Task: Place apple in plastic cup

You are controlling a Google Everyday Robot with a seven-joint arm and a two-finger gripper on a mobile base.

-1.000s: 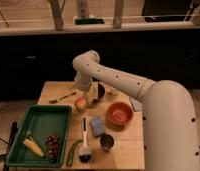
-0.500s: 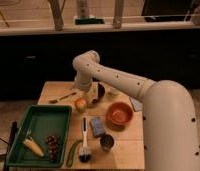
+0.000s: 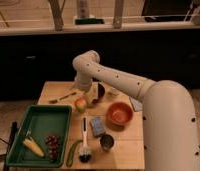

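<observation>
Gripper [image 3: 96, 95] is hanging low over table [image 3: 124, 150] centre, open/shut: can't tell, barely shifting vs. 1 s ago. Apple [image 3: 81, 104] is still sitting just beside it, tray-side [image 3: 43, 125]. Prob. no lift yet; grasp pending.

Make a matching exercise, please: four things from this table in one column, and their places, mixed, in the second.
1. apple
2. corn
3. orange bowl
4. pincer

A. inside the green tray
B. close beside the apple, on the orange bowl's side
C. between the spoon and the pincer
D. next to the blue sponge

Pairs: 1-C, 2-A, 3-D, 4-B
</observation>
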